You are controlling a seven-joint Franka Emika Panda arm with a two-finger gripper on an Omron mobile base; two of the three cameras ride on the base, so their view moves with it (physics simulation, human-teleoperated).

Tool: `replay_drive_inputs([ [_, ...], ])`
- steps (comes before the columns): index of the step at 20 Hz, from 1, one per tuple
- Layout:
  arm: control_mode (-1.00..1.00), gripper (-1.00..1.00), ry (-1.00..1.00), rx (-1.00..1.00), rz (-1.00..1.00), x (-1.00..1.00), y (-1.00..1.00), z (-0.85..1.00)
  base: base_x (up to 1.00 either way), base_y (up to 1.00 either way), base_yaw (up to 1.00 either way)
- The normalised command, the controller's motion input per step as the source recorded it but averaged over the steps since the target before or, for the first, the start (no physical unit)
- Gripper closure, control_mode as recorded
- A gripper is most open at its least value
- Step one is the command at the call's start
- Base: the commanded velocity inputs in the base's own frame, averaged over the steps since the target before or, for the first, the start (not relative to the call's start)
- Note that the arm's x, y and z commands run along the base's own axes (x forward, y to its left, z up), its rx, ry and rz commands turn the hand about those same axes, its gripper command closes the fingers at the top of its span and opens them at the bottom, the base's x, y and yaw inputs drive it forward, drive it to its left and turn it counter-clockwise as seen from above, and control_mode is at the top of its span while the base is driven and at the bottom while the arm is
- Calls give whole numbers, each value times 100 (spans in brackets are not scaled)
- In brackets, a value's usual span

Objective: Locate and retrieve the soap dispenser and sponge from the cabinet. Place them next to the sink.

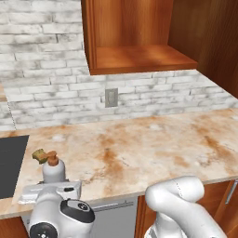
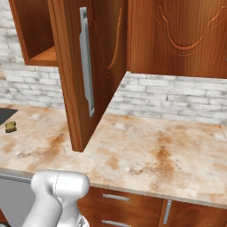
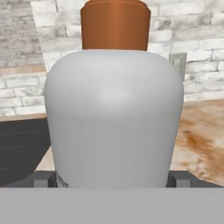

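At the lower left of the left base view the gripper (image 1: 51, 188) is closed around the soap dispenser (image 1: 53, 171), which is held upright above the counter's (image 1: 139, 144) front edge; in the hand view the bottle looms between the two fingertips (image 3: 43, 178), which press against its sides. Just behind it, the sponge (image 1: 39, 155) lies on the counter beside the dark sink (image 1: 10, 162) at the left edge. Farther back, at the top of the frame, the cabinet (image 1: 139, 58) stands open with a bare shelf. Both items look retrieved; what seems left is lowering the bottle to the counter and releasing it.
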Motion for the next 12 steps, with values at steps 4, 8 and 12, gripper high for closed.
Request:
replay_drive_inputs([
  [4, -100, 100, -3, 1, 4, 42, 4, -61, 0, 0, 0],
  [8, -100, 100, 1, 0, 4, 54, 17, -49, 0, 0, 0],
  [12, -100, 100, 1, 0, 3, 58, 32, -42, 0, 0, 0],
])
